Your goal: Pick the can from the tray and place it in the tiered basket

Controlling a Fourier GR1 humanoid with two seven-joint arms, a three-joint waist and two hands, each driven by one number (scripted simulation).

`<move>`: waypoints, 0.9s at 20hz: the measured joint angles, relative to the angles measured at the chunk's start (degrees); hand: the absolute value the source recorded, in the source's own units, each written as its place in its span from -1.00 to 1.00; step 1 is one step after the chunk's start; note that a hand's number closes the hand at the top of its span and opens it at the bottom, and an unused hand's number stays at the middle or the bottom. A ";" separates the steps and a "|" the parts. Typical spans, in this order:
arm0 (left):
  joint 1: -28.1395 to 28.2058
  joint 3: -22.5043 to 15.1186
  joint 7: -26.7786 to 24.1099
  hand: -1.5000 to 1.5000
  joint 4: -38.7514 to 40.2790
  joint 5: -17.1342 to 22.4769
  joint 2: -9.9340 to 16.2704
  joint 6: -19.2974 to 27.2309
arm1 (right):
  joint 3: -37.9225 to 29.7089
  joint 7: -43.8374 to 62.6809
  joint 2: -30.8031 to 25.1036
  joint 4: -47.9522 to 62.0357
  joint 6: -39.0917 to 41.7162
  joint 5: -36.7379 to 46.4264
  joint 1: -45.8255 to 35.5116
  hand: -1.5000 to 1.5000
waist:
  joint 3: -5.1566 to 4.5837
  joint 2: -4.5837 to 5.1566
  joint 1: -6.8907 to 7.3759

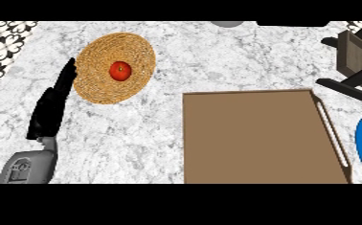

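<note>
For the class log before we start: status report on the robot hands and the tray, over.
Left robot hand open beside woven mat. Right robot hand not in view. No can visible on tray.

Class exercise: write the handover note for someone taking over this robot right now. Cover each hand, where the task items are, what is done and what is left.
Left hand: open, fingers straight, resting at the view's left beside the woven mat; it holds nothing.
Right hand: not in view.
Tray: brown, at lower right on the counter; no can shows on it.
Can: not visible anywhere in this view.
Tiered basket: only a dark frame at the right edge shows, probably part of it; contents cannot be seen.
Also present: a red fruit on the mat.
Done or left: cannot be judged; locate the can first.
</note>
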 measured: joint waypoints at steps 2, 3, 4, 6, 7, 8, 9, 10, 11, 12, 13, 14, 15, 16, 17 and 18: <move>-0.15 0.22 -0.58 0.00 0.66 0.02 0.05 -0.01 | 1.00 -1.85 -1.61 2.28 -0.38 2.26 0.26 1.00 | 0.01 0.08 0.00; -0.65 0.22 -0.34 0.00 0.65 0.04 0.08 -0.10 | 1.33 -2.79 -2.36 3.72 -0.58 3.30 -0.06 1.00 | 0.01 0.15 0.13; -0.83 0.18 -0.19 0.00 0.74 -0.11 -0.02 0.03 | 1.59 -3.54 -2.90 4.83 -0.52 4.21 -0.39 1.00 | 0.02 0.13 0.12; -0.84 0.24 -1.23 0.00 1.59 -0.43 -0.29 0.48 | 1.56 -5.76 -4.38 6.96 -0.25 5.39 -1.12 1.00 | 0.01 0.13 0.09; -0.74 0.04 -1.07 0.00 1.45 -0.62 -0.43 0.54 | 1.49 -6.47 -4.53 8.19 -0.36 5.95 -1.51 1.00 | 0.03 0.12 0.19; -0.77 0.04 -0.93 0.00 1.24 -0.52 -0.41 0.37 | 1.34 -7.87 -5.17 9.41 -0.38 6.30 -1.50 1.00 | 0.02 0.14 0.27; -0.88 0.04 -0.33 0.00 0.71 -0.53 -0.33 0.33 | 1.09 -9.66 -5.91 10.36 -0.15 6.41 -1.54 1.00 | 0.04 0.13 0.29; -1.32 -0.07 0.20 0.00 0.71 -0.70 -0.52 0.50 | 0.71 -11.33 -6.45 11.40 -0.29 6.42 -1.48 1.00 | 0.05 0.16 0.31; -1.35 0.22 0.49 0.00 0.47 -0.43 -0.17 0.15 | 0.31 -12.74 -6.79 12.23 -0.33 6.37 -1.22 1.00 | 0.06 0.12 0.29; -1.34 0.49 0.69 0.00 0.16 -0.07 0.12 -0.27 | -0.08 -13.77 -6.90 13.11 -0.21 6.34 -1.21 1.00 | 0.07 0.11 0.34; -0.84 0.56 -0.22 0.00 0.43 -0.07 0.10 -0.27 | -0.58 -14.64 -6.91 13.86 -0.25 6.17 -1.01 1.00 | 0.06 0.11 0.32; -1.49 0.69 0.04 0.00 0.82 -0.01 0.15 -0.34 | -1.23 -15.64 -6.93 14.63 -0.27 5.80 -0.94 1.00 | 0.07 0.14 0.27; -1.26 0.67 -0.25 0.00 1.04 -0.06 -0.16 -0.12 | -1.88 -16.77 -7.13 15.23 0.02 5.39 -0.80 1.00 | 0.07 0.12 0.21; -1.39 0.63 0.10 0.00 1.02 -0.27 -0.28 0.13 | -2.57 -17.60 -7.01 15.67 0.05 4.91 -0.40 1.00 | 0.07 0.06 0.10; -1.57 0.57 0.18 0.00 1.11 -0.33 -0.38 0.15 | -3.35 -18.59 -7.25 16.48 -0.14 4.42 -0.02 1.00 | 0.07 0.11 0.15; -1.31 0.49 -0.11 0.00 1.21 -0.34 -0.42 0.02 | -4.04 -19.33 -7.46 17.23 -0.12 4.01 0.18 1.00 | 0.08 0.13 0.20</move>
